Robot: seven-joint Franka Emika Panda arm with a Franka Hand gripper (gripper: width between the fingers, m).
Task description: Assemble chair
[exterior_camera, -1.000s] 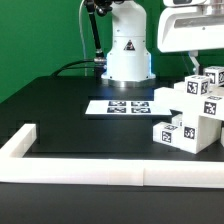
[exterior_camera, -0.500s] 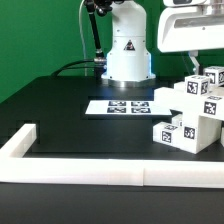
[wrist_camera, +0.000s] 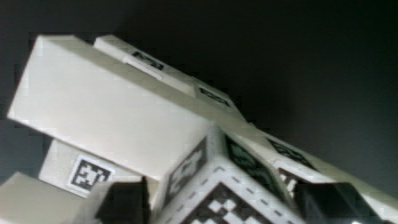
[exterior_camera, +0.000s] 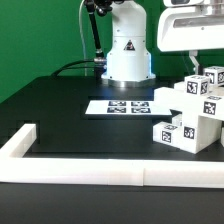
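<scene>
Exterior view: the chair (exterior_camera: 192, 112) is sitting as a chunky white stack of tagged blocks at the right edge of the table (exterior_camera: 60, 105), near the border rail (exterior_camera: 110, 168). The gripper (exterior_camera: 197, 62) is hanging right over its upper blocks, with most of the hand cut off by the frame. The marker board (exterior_camera: 117, 106) is lying left of the chair, toward the arm's base (exterior_camera: 128, 55).

Wrist view: the chair (wrist_camera: 134, 105) is filling the picture at close range, tagged faces tilting across it. The finger tips are showing at the bottom left and right, but I cannot tell whether the jaws are gripping it.
</scene>
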